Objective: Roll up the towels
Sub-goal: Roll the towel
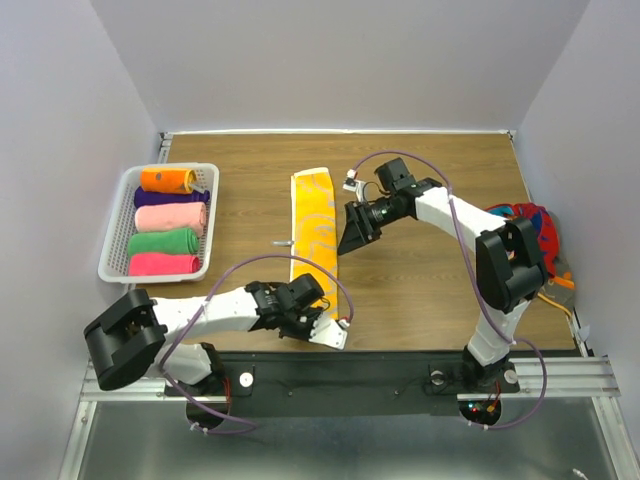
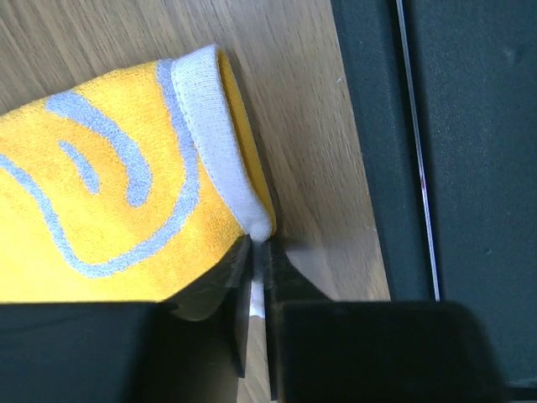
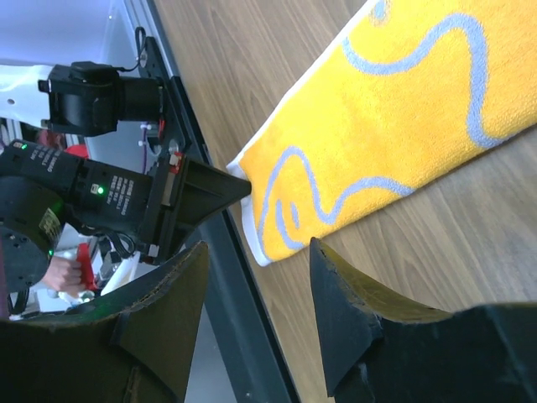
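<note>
Bright even light, soft shadows, sharp focus

Five rolled towels (image 1: 168, 216) are sitting in one white basket (image 1: 116, 225), one yellow towel (image 1: 315, 225) is lying on the desk (image 1: 420, 290), and one heap of patterned towels (image 1: 540, 228), too bunched to count, is lying at the right.

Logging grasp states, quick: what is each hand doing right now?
Left hand: closed on a near corner of the yellow towel.
Right hand: open, holding nothing.
</note>
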{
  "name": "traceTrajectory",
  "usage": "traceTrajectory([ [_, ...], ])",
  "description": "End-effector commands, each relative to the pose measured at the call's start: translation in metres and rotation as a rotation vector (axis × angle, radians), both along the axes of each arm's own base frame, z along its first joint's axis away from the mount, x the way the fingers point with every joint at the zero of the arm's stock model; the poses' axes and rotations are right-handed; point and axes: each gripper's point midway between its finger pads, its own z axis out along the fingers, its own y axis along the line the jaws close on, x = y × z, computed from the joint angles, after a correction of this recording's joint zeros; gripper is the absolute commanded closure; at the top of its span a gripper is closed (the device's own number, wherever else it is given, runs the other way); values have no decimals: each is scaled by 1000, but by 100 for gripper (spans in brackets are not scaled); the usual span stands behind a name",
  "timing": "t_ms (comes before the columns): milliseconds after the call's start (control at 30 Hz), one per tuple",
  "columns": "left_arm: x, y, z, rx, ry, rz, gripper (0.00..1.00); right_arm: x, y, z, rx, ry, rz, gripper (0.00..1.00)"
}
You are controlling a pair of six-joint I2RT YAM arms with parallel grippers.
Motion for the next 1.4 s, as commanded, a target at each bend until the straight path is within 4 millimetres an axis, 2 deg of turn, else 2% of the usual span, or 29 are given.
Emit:
traceTrajectory([
  [0,-7,8,-15,71,50,-2,92,10,-3,14,14,-47,-5,43],
  [67,-6,2,-10,54,52,6,100,11,-5,15,11,-54,-9,44],
  [133,-7,-4,0,23,60,-5,100,15,-10,17,7,-58,-24,44],
  [167,-2,-16,18,-31,45,-2,100,16,-11,19,8,-60,-31,44],
  [233,-9,-24,35,-67,81,-17,100,21,-17,20,11,-85,-35,44],
  [267,-6,-35,55,-116,72,-25,100,22,-19,21,9,-87,-39,44],
  [333,-5,-43,76,-159,75,-24,100,29,-24,26,10,-103,-54,43],
  [433,5,-47,89,-165,47,-21,100,36,-31,32,8,-130,-73,41],
  [467,7,-43,85,-150,50,-20,100,37,-32,32,8,-134,-77,38],
  [500,19,-42,90,-155,42,12,100,39,-36,34,4,-145,-83,34],
  [533,27,-43,91,-153,37,11,100,39,-38,34,3,-149,-87,19],
  [600,45,-42,92,-165,23,48,100,41,-42,32,-11,-158,-97,7],
  [633,62,-39,93,-166,10,82,100,40,-45,32,-18,-161,-101,0],
  [833,126,-38,101,-201,-45,202,100,40,-55,27,-39,-170,-107,0],
  [967,150,-41,101,-205,-48,226,100,39,-56,24,-43,-161,-101,0],
  [1200,193,-34,96,-215,-29,292,100,36,-58,21,-48,-154,-93,0],
  [1367,208,-35,91,-212,-16,309,100,35,-59,17,-52,-148,-90,0],
])
